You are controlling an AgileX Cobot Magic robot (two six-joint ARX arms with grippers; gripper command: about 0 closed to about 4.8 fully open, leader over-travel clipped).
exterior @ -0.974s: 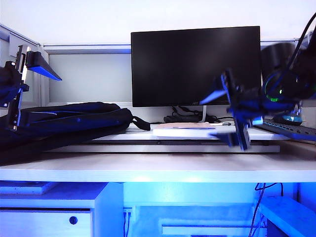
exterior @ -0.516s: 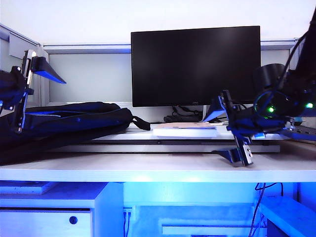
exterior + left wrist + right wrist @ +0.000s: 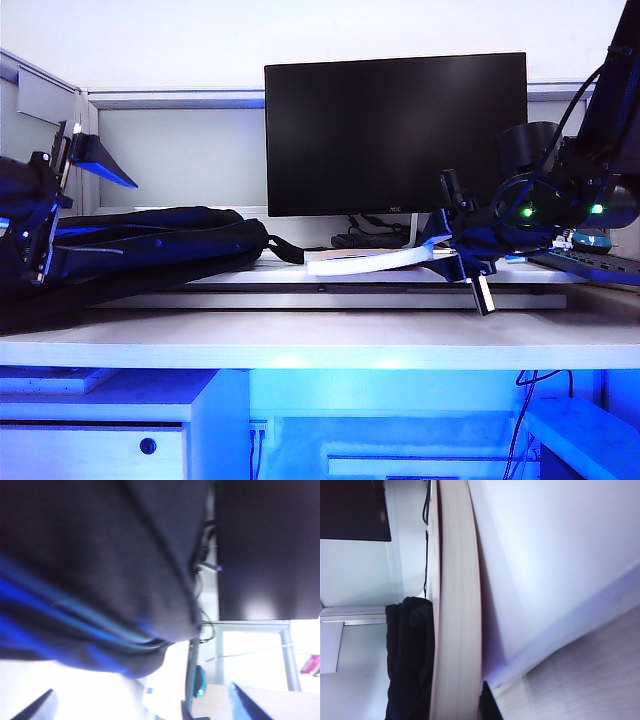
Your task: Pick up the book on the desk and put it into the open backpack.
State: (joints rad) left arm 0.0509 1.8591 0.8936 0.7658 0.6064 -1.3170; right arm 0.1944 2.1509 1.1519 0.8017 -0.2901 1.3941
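Note:
The book (image 3: 370,262) lies on the low white platform (image 3: 330,290) of the desk (image 3: 300,340), in front of the monitor. Its right end curves up off the platform. My right gripper (image 3: 455,250) is shut on that end. In the right wrist view the book's (image 3: 460,605) white page edges run between the jaws, with one dark fingertip (image 3: 486,702) against its underside and the other hidden. The dark backpack (image 3: 150,245) lies flat at the left with blue lining showing. My left gripper (image 3: 85,210) hangs open just above its left part; the backpack (image 3: 100,555) covers the upper left of the left wrist view beyond the spread fingertips (image 3: 240,702).
A black monitor (image 3: 395,130) stands behind the book, with cables at its foot. A black keyboard (image 3: 590,262) lies at the far right behind the right arm. A grey partition closes off the back. A drawer unit (image 3: 100,440) sits under the desk at the left.
My right gripper sank and moved left to the book's right end, then shut on it, and that end now bends upward. The left gripper drifted down and right over the backpack, still open.

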